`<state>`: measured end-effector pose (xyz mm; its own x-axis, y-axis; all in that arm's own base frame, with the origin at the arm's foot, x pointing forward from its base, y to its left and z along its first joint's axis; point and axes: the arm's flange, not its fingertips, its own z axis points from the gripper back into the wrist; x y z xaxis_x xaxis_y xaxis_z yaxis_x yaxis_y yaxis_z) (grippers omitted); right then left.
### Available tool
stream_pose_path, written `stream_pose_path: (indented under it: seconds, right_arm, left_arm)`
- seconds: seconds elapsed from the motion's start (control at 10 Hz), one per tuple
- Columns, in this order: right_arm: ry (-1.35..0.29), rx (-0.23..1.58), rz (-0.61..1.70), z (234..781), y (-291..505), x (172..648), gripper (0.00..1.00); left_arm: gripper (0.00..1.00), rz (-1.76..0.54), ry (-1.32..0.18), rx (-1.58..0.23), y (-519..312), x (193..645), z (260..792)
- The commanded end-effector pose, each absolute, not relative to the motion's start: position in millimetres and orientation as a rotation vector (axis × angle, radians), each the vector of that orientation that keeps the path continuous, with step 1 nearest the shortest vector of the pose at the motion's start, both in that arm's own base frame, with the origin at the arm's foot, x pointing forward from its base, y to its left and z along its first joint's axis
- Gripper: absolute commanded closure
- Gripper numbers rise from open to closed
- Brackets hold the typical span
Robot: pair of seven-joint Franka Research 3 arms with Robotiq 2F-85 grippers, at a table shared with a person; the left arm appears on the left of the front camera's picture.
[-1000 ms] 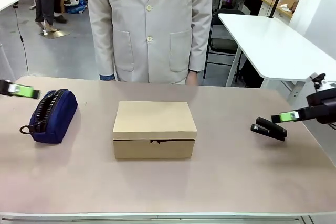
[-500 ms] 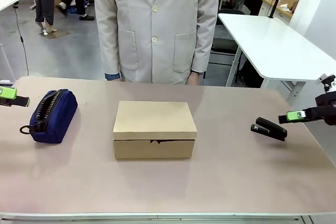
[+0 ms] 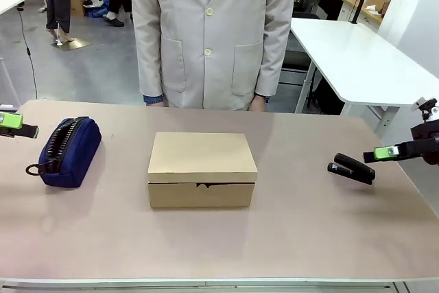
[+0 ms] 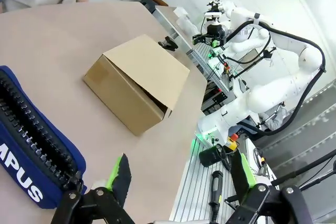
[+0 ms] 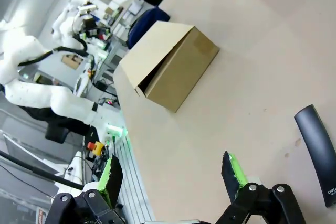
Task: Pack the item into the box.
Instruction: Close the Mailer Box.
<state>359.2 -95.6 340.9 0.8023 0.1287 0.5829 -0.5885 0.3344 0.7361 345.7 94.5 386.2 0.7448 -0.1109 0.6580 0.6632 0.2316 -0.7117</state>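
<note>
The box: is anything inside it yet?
Cannot tell. The box sits with its flap lid down, so the inside is covered. Nothing lies on top of it.

The inside of the box (image 3: 202, 168) is hidden by its closed lid. The left pincer (image 3: 9, 124) and the right pincer (image 3: 392, 151) are cut off by the picture's edges.

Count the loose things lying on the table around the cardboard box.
2. A navy zipped pouch lies left of the box, near the left edge; a black stapler lies to its right, by the right claw. Anything inside the closed box would be hidden.
</note>
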Motion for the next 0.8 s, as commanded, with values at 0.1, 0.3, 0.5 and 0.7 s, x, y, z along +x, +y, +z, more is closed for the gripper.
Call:
stream_pose_path:
  seconds: [0.1,0.3,0.5,0.7]
  right_arm:
    - [-0.46,1.138,0.503,342.0,-95.3,359.2,0.0]
    - [-0.46,1.138,0.503,342.0,-95.3,359.2,0.0]
    - [-0.46,1.138,0.503,342.0,-95.3,359.2,0.0]
    - [-0.46,1.138,0.503,342.0,-95.3,359.2,0.0]
  left_arm:
    - [0.0,-0.576,-0.552,-1.226,91.9,345.3,387.9]
    - [0.0,-0.576,-0.552,-1.226,91.9,345.3,387.9]
    - [0.0,-0.576,-0.552,-1.226,91.9,345.3,387.9]
    - [0.0,-0.576,-0.552,-1.226,91.9,345.3,387.9]
